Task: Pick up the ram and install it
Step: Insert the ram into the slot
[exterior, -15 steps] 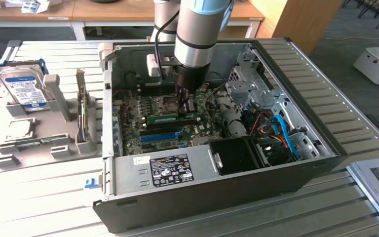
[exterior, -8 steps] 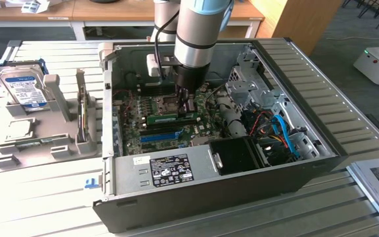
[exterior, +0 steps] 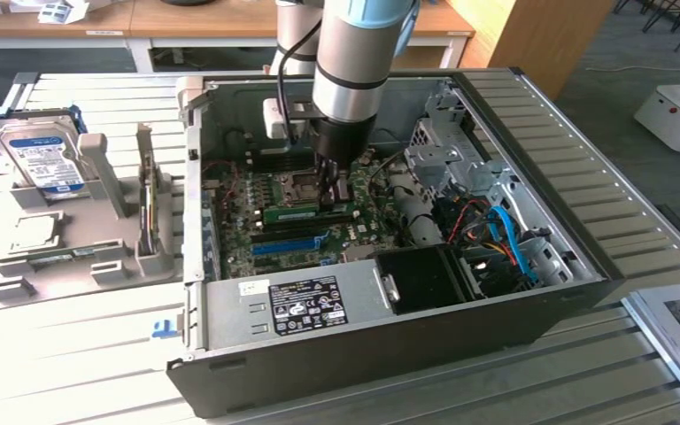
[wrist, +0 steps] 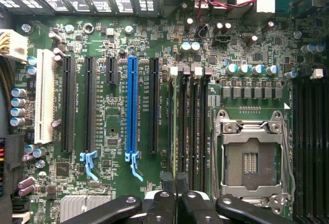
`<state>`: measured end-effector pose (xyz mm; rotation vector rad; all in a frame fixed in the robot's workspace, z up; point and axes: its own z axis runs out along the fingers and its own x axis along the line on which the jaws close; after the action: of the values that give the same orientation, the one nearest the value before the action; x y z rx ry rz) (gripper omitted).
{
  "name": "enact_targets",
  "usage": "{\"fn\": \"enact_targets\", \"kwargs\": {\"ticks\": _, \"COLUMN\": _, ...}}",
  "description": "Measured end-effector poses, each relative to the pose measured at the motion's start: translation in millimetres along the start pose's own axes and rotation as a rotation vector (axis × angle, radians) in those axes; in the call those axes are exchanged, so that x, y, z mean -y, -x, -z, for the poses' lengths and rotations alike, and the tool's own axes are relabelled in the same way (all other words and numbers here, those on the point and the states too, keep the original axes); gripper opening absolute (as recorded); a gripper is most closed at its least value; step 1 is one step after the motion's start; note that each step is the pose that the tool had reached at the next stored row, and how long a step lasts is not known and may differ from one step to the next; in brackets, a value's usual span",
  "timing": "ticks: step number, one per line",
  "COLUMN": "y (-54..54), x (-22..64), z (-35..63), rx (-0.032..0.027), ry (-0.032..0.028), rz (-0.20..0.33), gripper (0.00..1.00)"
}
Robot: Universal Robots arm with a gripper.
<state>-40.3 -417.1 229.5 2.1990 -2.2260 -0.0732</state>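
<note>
The ram (exterior: 298, 212) is a slim green stick standing on edge in a memory slot of the motherboard (exterior: 240, 235), inside the open computer case (exterior: 576, 266). My gripper (exterior: 336, 190) reaches down into the case and sits over the stick's end toward the exterior view's right, shut on its top edge. In the wrist view the ram (wrist: 173, 131) shows edge-on as a thin strip along the first memory slot. It runs between my black fingertips (wrist: 165, 180) of the gripper (wrist: 174, 180).
The bare CPU socket (wrist: 252, 157) lies beside the memory slots, the blue expansion slot (wrist: 133, 111) on their other side. The power supply (exterior: 305, 305), a black fan shroud (exterior: 428, 279) and blue cables (exterior: 512, 239) crowd the case. A grey holder (exterior: 81, 257) outside carries a hard drive (exterior: 42, 159) and an upright card (exterior: 148, 204).
</note>
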Motion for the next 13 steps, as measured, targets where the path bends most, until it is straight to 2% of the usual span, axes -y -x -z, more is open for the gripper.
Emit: {"fn": "enact_targets", "kwargs": {"ticks": 13, "y": -0.1, "x": 0.2, "z": -3.1, "rx": 0.0, "ry": 0.0, "rz": 0.0, "gripper": 0.12}}
